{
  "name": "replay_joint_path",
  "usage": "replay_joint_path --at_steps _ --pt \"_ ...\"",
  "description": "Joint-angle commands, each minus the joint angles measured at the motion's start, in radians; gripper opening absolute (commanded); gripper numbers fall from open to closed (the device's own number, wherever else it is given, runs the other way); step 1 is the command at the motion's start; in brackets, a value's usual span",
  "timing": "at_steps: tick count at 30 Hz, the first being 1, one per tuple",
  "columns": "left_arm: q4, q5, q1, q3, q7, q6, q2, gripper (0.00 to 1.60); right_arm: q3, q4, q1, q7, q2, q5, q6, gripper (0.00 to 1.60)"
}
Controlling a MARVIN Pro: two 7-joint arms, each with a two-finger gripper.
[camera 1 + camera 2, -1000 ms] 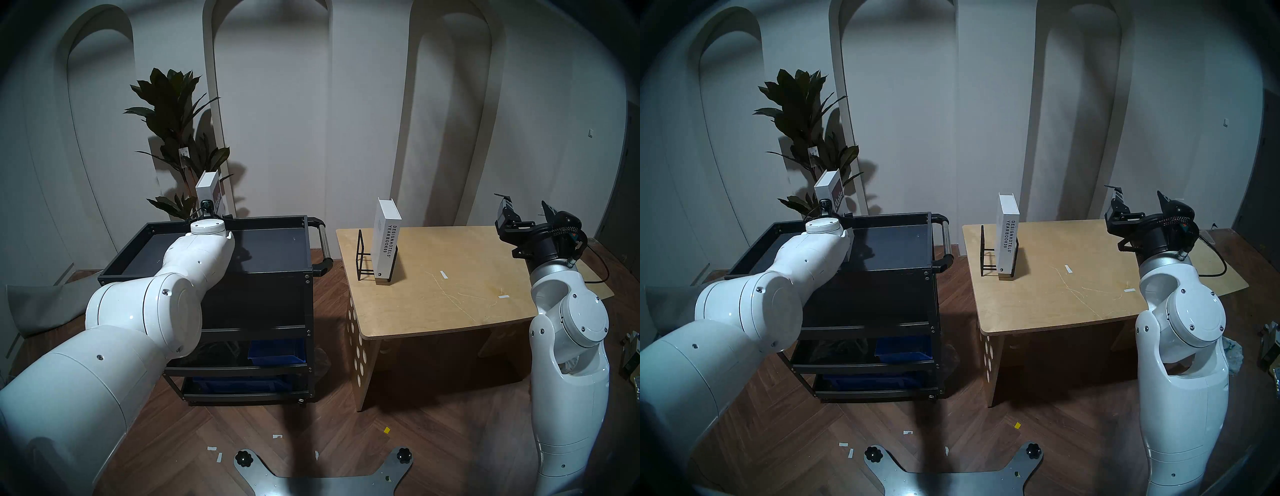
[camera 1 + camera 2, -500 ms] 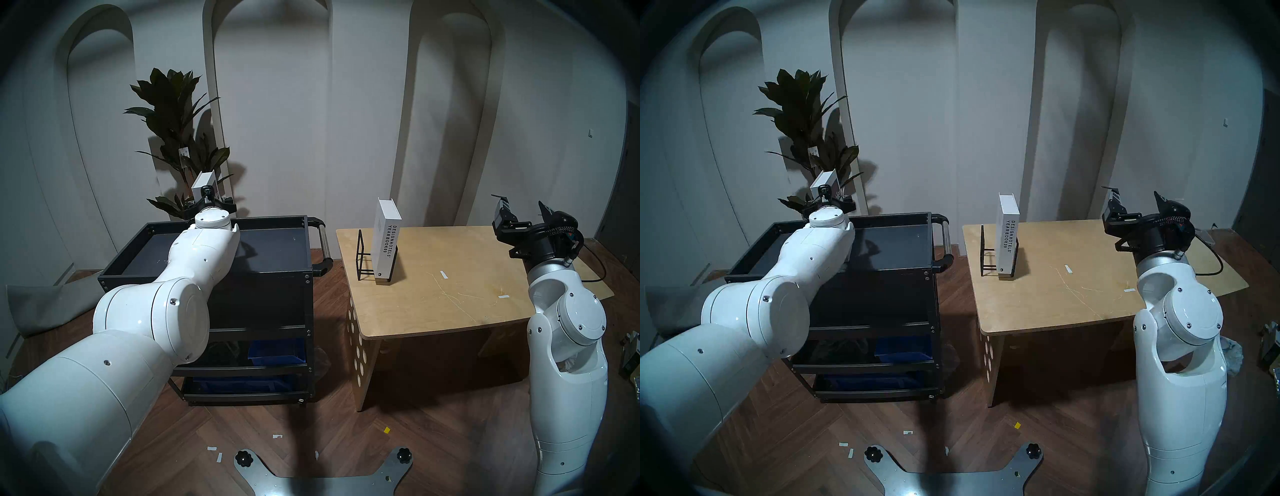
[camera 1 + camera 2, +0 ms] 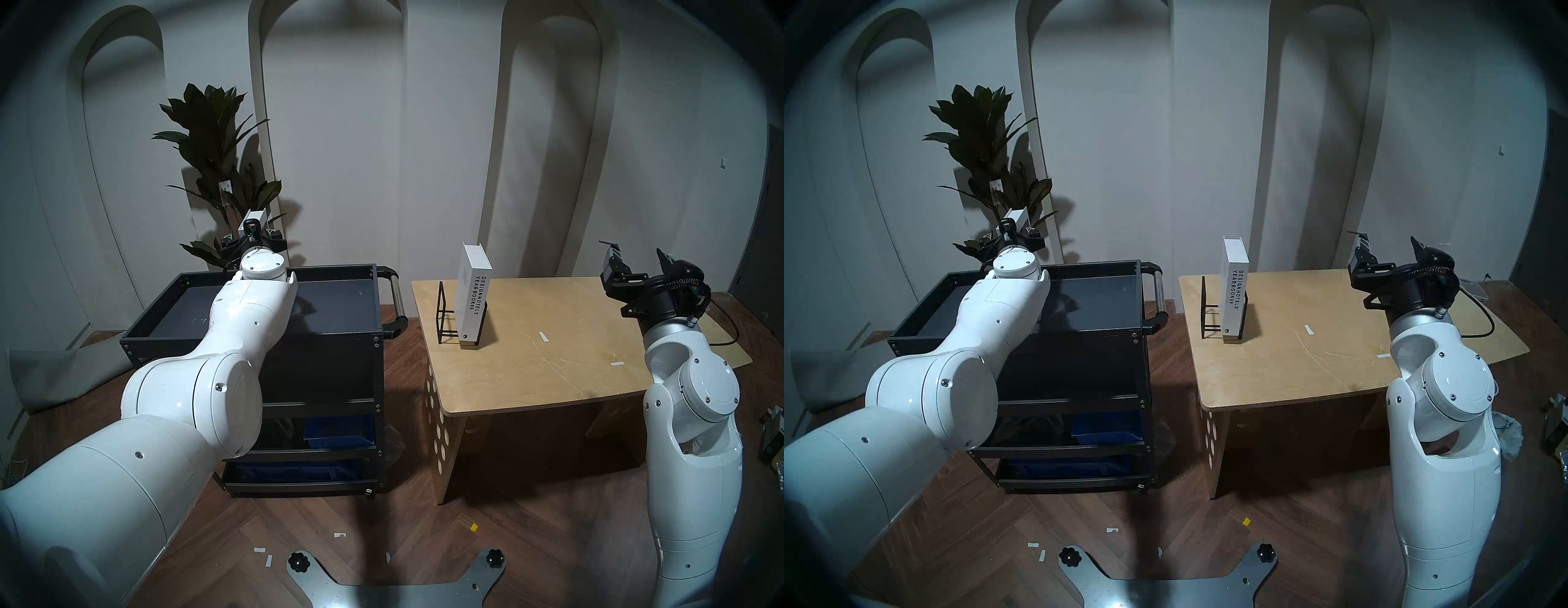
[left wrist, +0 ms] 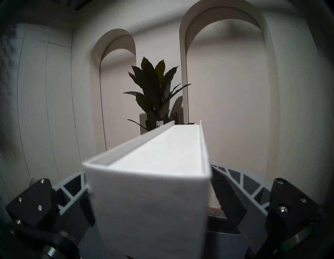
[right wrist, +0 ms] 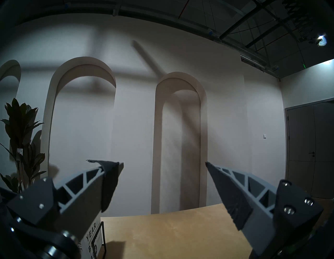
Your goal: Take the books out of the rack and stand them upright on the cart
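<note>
The left end effector grasps the tall white hardback book, long axis upright, above the far rim of the dark grey metal cart. The right end effector is released.

white books (one black-lettered), black wire rack, dark grey cart, pale wooden table.

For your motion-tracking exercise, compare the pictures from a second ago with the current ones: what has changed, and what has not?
The left claw, shut on the tall white book, has risen over the cart, its wrist tipping up so that less of the book shows behind it. Nothing was taken or let go. The right claw stays open and raised; the yearbook still stands in the rack on the table.
</note>
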State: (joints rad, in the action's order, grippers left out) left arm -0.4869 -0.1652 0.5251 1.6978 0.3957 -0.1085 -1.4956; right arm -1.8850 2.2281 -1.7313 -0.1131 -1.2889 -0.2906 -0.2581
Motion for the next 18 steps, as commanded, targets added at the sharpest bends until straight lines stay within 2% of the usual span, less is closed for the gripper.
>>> replay_joint_path --at_steps 1,18 --pt "-0.099 -0.012 0.001 -0.009 0.032 -0.041 -0.01 1.6 0.001 0.005 0.012 0.0 0.002 -0.001 0.005 1.6" --pt "-0.298 -0.031 0.09 -0.029 0.105 -0.086 -0.038 1.6 0.01 -0.016 0.018 0.008 0.003 0.003 0.005 1.6"
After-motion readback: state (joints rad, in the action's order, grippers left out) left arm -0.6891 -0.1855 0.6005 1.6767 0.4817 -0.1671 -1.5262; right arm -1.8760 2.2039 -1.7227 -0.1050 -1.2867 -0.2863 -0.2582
